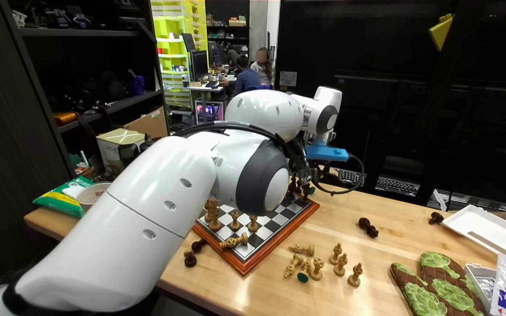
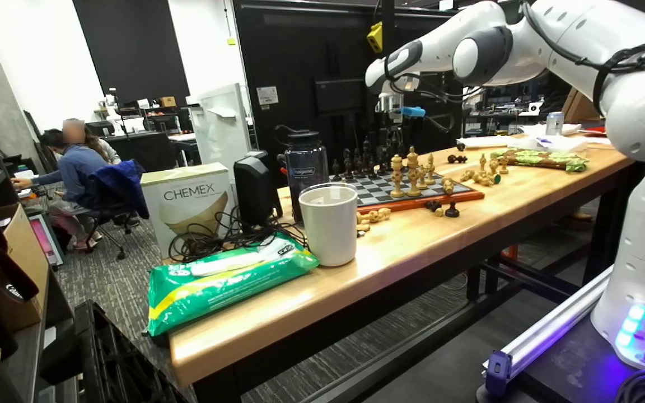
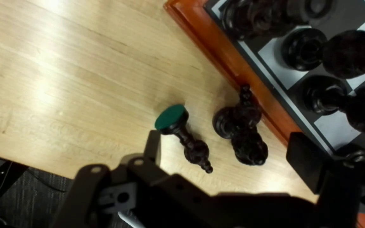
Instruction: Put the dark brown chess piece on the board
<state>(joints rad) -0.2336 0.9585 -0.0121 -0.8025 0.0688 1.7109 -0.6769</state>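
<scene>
Wrist view: the gripper [image 3: 228,155] is spread wide, its fingers [image 3: 307,161] well apart above the tabletop [image 3: 90,88], beside the chessboard [image 3: 233,60]. Between them, as this camera sees it, a dark brown chess piece [image 3: 196,151] lies on its side, green base showing, off the chessboard. What look like two overlapping dark pieces [image 3: 249,141] rest closer to the chessboard's edge; which one the task means cannot be told. Standing dark pieces [image 3: 306,49] occupy the chessboard.

In an exterior view, a white robot arm [image 1: 266,109] stretches over the chessboard, hiding part of it. Light brown pieces [image 1: 317,270], some upright, some toppled, sit beside the chessboard.

In an exterior view, the gripper hangs by the chessboard's far side. A pale cup [image 2: 329,229] stands left of the chessboard, nearer the camera.
</scene>
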